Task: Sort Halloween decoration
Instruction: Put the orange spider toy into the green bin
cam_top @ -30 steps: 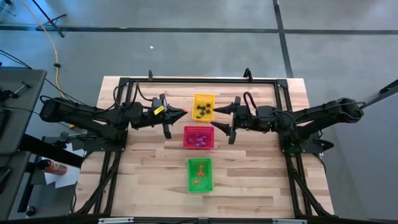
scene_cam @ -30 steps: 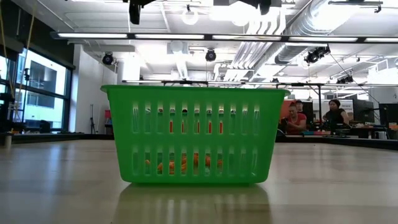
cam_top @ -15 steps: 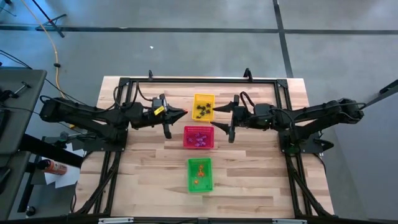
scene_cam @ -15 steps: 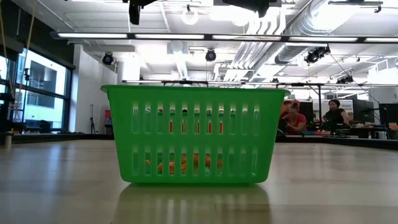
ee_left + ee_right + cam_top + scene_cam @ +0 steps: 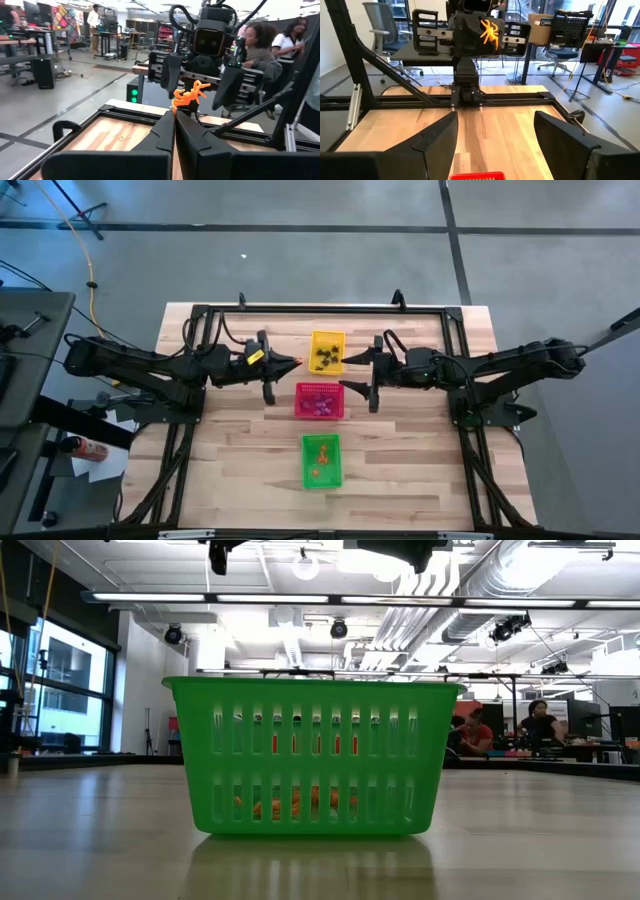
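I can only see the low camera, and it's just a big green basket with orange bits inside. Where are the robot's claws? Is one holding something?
Observer: The left claw is shut on an orange spider, held up off the table.
Operator: Where's the other claw?
Observer: The right claw is open and faces the spider from the other side of the yellow basket.
Operator: There's a yellow basket?
Observer: Yes, with black trinkets in it. A red basket stands between it and your green basket.
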Robot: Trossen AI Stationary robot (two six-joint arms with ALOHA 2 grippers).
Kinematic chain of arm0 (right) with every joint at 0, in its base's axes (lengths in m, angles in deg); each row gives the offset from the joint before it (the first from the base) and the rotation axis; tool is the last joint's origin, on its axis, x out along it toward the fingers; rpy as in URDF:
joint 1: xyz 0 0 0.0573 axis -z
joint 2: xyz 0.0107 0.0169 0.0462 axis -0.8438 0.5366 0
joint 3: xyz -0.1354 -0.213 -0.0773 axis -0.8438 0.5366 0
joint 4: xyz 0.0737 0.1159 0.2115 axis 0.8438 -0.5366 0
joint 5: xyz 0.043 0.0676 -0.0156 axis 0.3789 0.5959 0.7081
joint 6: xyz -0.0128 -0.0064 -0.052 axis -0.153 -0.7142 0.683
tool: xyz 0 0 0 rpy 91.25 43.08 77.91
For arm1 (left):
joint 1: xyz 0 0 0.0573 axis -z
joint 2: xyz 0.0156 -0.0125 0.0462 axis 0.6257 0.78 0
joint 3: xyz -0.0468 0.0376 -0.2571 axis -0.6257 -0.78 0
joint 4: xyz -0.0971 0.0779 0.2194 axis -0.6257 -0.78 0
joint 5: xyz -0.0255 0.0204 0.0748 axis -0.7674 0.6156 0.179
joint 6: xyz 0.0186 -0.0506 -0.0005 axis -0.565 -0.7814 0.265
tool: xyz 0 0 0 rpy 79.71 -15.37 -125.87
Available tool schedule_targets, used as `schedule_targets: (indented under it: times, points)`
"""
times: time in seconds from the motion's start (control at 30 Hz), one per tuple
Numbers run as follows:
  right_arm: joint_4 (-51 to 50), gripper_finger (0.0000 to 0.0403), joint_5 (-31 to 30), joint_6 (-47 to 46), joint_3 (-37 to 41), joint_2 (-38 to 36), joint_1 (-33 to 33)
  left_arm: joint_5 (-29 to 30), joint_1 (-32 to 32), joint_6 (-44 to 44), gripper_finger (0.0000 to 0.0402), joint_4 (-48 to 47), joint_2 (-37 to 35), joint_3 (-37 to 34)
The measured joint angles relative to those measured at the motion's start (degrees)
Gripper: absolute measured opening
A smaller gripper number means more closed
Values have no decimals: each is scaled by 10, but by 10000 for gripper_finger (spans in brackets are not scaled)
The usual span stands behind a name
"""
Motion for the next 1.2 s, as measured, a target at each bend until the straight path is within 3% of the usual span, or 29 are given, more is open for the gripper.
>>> schedule_targets:
  times: [0.93,1.2]
  points:
    - [0,257,-1,-3,0,0,0,-10,0,19,0,-14,0,0]
    - [3,257,-28,27,0,0,0,-36,1,41,0,-244,59,85]
